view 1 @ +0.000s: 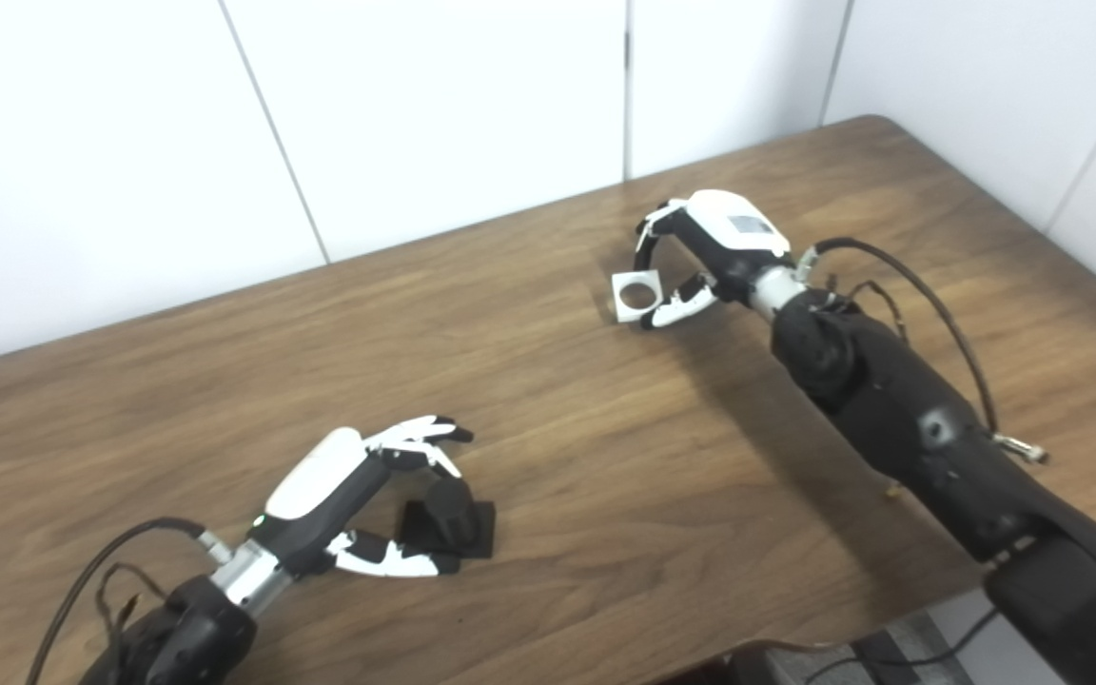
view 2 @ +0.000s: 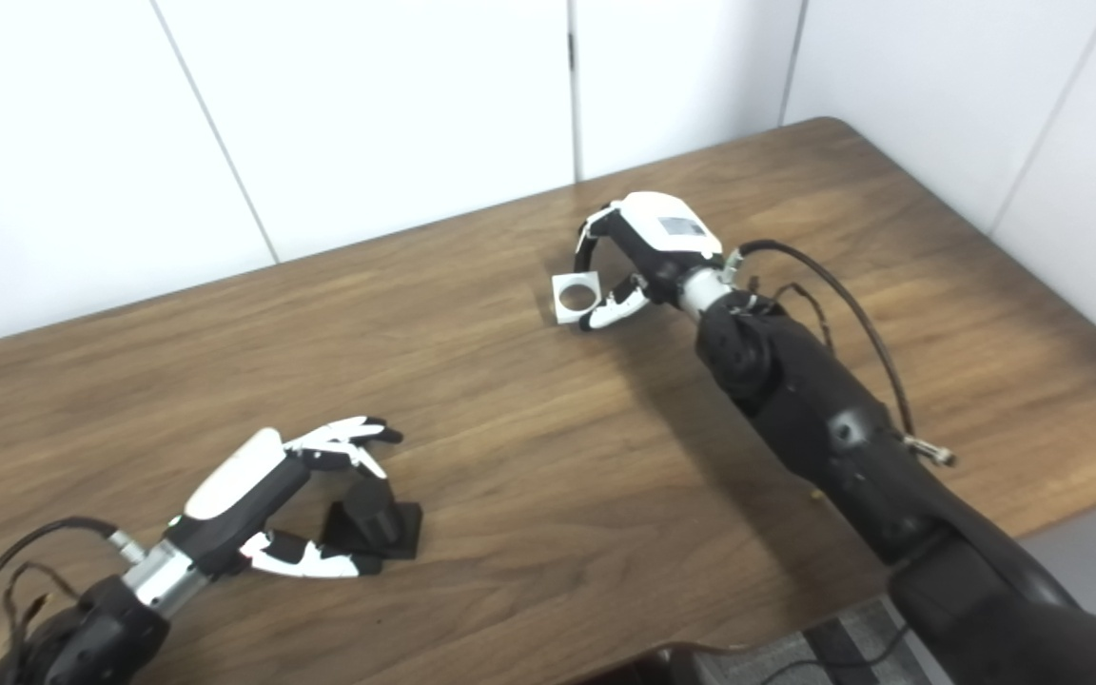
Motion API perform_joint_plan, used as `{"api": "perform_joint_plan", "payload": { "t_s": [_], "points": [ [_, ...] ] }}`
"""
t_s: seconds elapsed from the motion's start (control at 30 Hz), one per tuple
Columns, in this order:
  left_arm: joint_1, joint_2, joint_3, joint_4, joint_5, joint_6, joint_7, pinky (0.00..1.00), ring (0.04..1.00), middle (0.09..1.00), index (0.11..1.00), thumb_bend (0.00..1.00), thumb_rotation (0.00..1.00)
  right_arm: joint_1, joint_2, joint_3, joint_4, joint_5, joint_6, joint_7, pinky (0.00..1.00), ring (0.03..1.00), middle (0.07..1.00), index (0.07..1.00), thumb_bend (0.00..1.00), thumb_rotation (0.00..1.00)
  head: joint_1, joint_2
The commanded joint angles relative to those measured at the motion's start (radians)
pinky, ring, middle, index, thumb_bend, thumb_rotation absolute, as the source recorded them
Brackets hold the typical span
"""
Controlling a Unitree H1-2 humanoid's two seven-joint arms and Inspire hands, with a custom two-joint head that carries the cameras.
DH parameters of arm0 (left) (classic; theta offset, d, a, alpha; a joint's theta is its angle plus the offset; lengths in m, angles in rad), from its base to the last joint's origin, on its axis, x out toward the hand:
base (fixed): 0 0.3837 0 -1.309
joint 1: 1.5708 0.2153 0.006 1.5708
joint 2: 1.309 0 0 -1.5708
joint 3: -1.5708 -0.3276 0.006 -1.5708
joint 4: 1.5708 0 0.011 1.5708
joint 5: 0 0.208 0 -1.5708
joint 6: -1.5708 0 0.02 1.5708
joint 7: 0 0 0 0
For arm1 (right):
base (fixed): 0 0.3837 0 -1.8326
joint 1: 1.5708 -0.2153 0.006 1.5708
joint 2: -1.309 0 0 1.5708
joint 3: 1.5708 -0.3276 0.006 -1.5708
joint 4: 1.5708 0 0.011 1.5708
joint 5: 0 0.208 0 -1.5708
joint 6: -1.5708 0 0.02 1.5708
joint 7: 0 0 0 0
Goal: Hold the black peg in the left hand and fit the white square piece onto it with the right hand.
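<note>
Black peg point(view 1: 448, 518) sits upright on its flat square base on the tabletop point(view 1: 548, 457), near the front-left. Left hand point(view 1: 362, 499) is wrapped loosely around it: fingers point(view 1: 420, 433) arch over the top, thumb point(view 1: 396, 561) lies low along the front of the base. Fingers spread, not clamped; can't tell if any of them touch the peg.

White square piece point(view 1: 638, 295), with a round hole through it, is well apart from the peg, up toward the far middle of the tabletop. Right hand point(view 1: 705, 257) is at it: fingers curl over the far edge, thumb at the near edge, so it looks pinched between them. Can't tell if the piece is off the wood or resting on it.

Black cables point(view 1: 900, 295) loop off the right forearm. White panel wall point(view 1: 415, 114) behind.
</note>
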Motion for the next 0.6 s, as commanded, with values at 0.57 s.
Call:
{"api": "perform_joint_plan", "payload": {
  "t_s": [0.57],
  "points": [
    [0.031,-0.007,-0.021,0.049,0.097,0.058,-0.087,0.82,0.908,0.857,0.494,0.52,0.07,0.034,-0.012,-0.094,-0.387,0.084,0.083,0.229,0.88,0.951,0.838,0.481,0.52,0.14,0.141,0.036]
  ]
}}
